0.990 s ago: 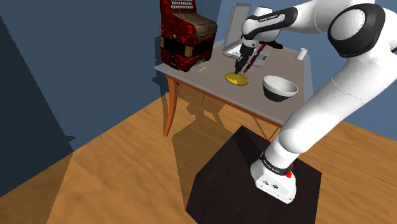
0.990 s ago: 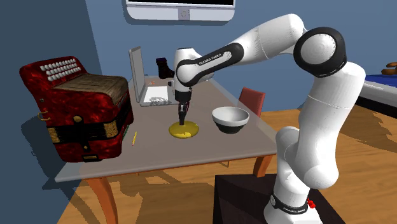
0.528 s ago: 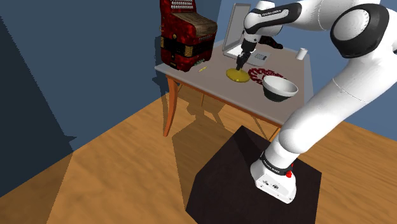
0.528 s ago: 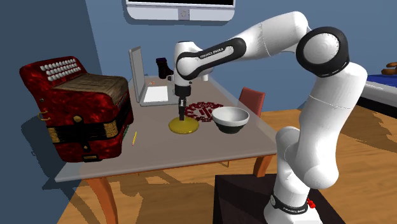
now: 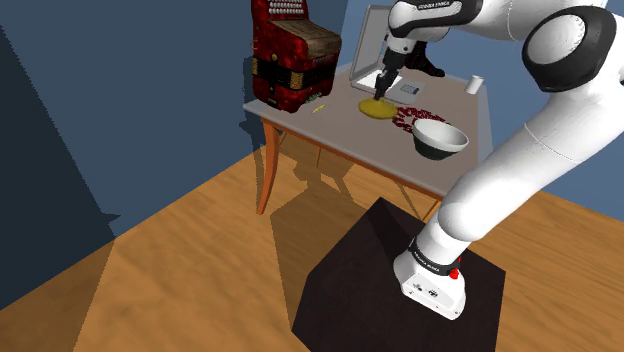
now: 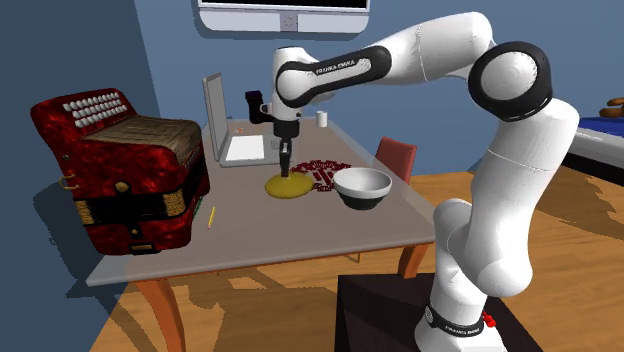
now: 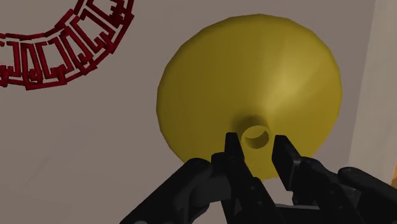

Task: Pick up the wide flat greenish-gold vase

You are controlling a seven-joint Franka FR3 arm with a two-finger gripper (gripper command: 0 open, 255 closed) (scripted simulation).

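One flat greenish-gold vase (image 5: 376, 107) shows in the shoulder view's upper middle, over the grey table (image 5: 335, 127), under the black jaws. In the second exterior view we see it at frame centre, between a white bowl (image 6: 362, 188) and a red accordion (image 6: 120, 170). In the wrist view our jaws clamp its short neck, low in the frame.

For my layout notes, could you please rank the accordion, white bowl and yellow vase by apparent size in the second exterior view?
1. accordion, largest by far, though nearest the camera.
2. white bowl.
3. yellow vase, slightly narrower and much flatter.
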